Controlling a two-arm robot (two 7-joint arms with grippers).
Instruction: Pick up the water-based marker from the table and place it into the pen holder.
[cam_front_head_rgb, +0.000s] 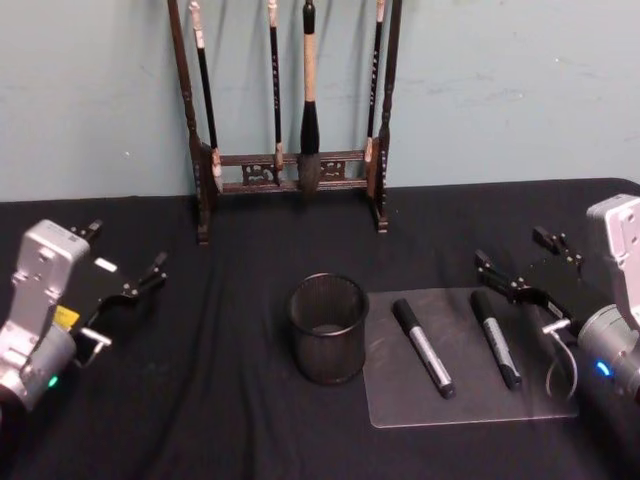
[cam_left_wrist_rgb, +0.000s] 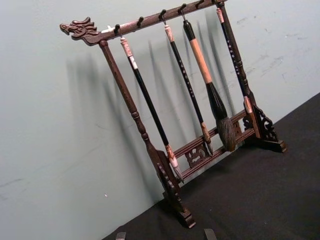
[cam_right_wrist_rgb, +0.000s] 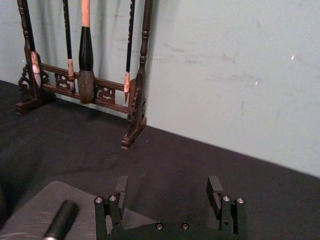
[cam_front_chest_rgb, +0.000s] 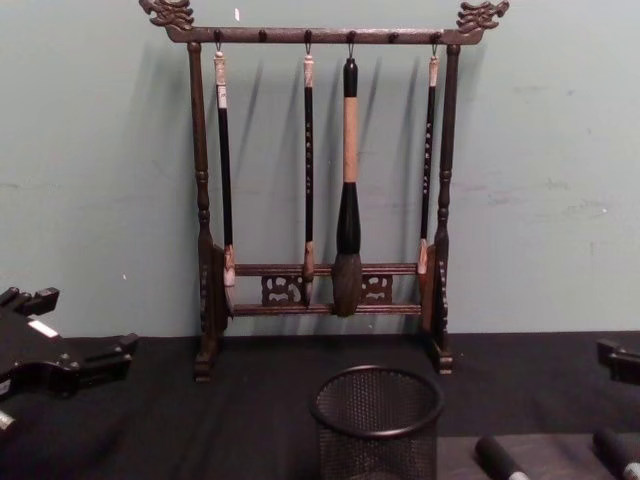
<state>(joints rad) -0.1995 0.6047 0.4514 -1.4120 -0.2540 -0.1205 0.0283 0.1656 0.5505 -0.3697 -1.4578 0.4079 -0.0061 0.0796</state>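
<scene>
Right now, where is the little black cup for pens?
In the head view, the pen holder stands mid-table, just left of the clear mat, in front of the brush rack.

black wire-mesh pen holder (cam_front_head_rgb: 328, 328)

Two markers (cam_front_head_rgb: 422, 347) beside right gripper (cam_front_head_rgb: 520, 256); one pen holder (cam_front_head_rgb: 328, 328); one brush rack (cam_front_chest_rgb: 310, 34); four brushes (cam_front_chest_rgb: 348, 230); one clear mat (cam_front_head_rgb: 470, 400).

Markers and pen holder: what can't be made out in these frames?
- Print on the left marker and right marker: head view, too small to read.
- Both markers' bodies: chest view, cut off by the bottom edge.
- Base of the pen holder: chest view, cut off by the bottom edge.
- Bodies of the left gripper and right gripper, both open: wrist views, cut off by bottom edges.
</scene>
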